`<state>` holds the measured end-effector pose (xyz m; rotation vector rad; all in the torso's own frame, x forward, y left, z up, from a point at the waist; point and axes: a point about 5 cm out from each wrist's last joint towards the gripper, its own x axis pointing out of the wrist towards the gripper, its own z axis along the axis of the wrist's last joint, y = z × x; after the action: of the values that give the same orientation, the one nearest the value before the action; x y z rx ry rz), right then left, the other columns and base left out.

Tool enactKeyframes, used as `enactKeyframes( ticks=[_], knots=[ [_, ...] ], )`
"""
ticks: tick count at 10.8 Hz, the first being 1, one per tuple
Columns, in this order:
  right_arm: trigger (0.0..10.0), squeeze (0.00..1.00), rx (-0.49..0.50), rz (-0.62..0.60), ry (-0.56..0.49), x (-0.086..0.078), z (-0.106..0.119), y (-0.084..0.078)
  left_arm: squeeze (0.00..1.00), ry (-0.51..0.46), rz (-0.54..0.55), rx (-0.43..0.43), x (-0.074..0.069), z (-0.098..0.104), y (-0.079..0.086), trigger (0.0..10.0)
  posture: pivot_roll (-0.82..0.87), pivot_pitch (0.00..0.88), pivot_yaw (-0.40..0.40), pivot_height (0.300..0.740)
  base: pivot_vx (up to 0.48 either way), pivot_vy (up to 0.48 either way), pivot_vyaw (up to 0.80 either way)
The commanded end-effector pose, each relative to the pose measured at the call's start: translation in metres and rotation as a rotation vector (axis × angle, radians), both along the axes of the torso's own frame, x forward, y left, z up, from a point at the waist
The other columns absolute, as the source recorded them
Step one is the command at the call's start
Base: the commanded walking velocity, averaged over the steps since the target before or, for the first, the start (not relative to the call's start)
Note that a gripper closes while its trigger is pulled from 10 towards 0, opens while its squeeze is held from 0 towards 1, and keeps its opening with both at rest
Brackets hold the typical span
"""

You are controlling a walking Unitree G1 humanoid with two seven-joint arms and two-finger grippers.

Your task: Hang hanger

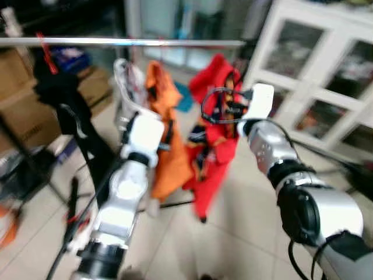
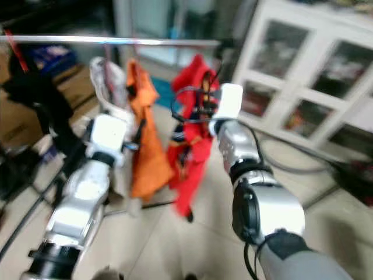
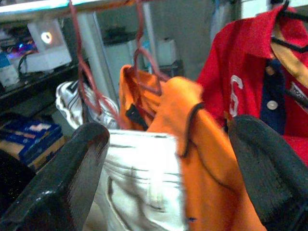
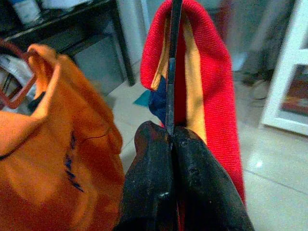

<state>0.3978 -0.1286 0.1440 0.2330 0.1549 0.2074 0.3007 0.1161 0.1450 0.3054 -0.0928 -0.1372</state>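
A red shirt hangs on a black hanger. My right gripper is shut on that hanger's thin bar, just under the shirt's collar, and holds it up below the silver rail. To its left an orange shirt and a white garment hang from the rail on red hangers. My left gripper is open in front of those two garments, with one finger on either side and touching neither.
A black garment hangs at the rail's left end. Cardboard boxes stand behind it. A white glass-door cabinet is on the right. Cables and stand legs lie on the tiled floor.
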Motion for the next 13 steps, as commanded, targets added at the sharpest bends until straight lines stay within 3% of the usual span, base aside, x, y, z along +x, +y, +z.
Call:
enactKeyframes(
  ticks=[1, 5, 7, 11, 13],
  knots=[
    [0.0, 0.00, -0.014, 0.036, -0.096, 0.006, 0.022, 0.010, 0.00, -0.008, 0.024, 0.015, 0.001, 0.003, 0.004, 10.0, 0.21, 0.034, -0.098, 0.740, 0.472, 0.000, 0.76],
    [0.0, 0.00, -0.023, 0.086, -0.108, 0.006, 0.024, 0.014, 0.00, -0.015, 0.014, 0.020, -0.002, 0.002, -0.003, 10.0, 0.21, 0.039, -0.112, 0.740, 0.358, 0.000, 0.74],
    [0.0, 0.00, -0.053, 0.085, -0.110, 0.006, 0.025, 0.013, 0.00, -0.006, 0.004, 0.016, -0.001, 0.001, -0.006, 10.0, 0.21, 0.039, -0.115, 0.740, 0.000, 0.000, 0.00],
    [0.0, 0.00, -0.070, 0.081, -0.094, 0.005, 0.021, 0.008, 0.00, -0.003, -0.003, 0.023, 0.000, 0.000, -0.007, 10.0, 0.20, 0.036, -0.117, 0.740, 0.295, -0.171, 0.00],
    [0.0, 0.00, -0.129, 0.148, -0.025, 0.001, 0.007, 0.008, 0.00, 0.013, 0.006, 0.016, 0.001, -0.002, -0.007, 10.0, 0.20, 0.033, -0.117, 0.740, 0.000, 0.000, 0.00]
  ],
)
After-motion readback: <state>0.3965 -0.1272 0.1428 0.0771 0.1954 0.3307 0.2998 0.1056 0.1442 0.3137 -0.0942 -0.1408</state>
